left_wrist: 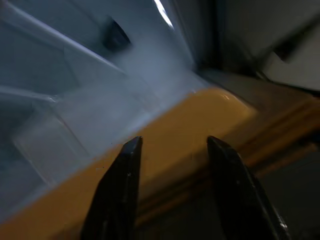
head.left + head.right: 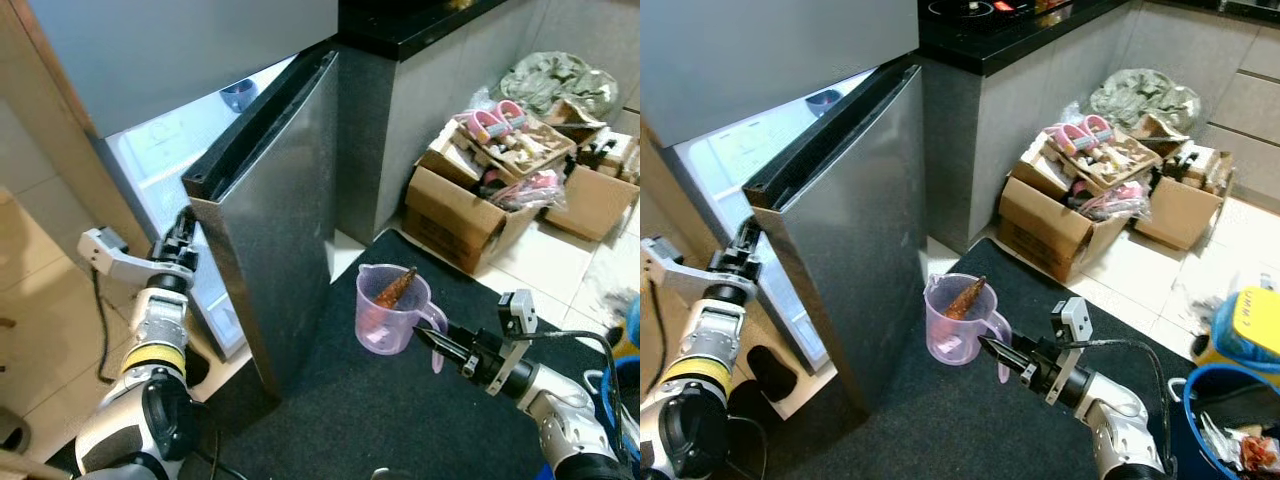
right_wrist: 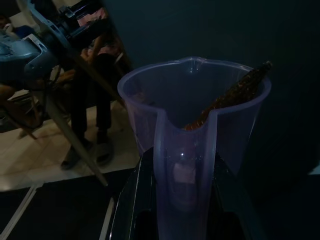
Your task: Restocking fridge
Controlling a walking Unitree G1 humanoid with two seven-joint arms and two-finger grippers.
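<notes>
The fridge's grey lower door (image 2: 280, 230) stands partly open, and the lit white interior (image 2: 165, 160) shows behind it. My left gripper (image 2: 180, 238) is at the door's inner edge, by the opening. Its fingers (image 1: 125, 185) are open with nothing between them, and they face the white shelves and a yellow-lit edge. My right gripper (image 2: 438, 345) is shut on the handle of a translucent purple jug (image 2: 388, 305). It holds the jug upright above the black mat, right of the door. A brown cob-like item (image 3: 230, 95) leans inside the jug.
A black mat (image 2: 380, 420) covers the floor before the fridge. Open cardboard boxes (image 2: 460, 210) full of clutter stand at the back right, by the grey counter (image 2: 1040, 90). A blue bucket (image 2: 1230, 420) sits at the far right. A person's legs (image 3: 90, 100) stand by a chair.
</notes>
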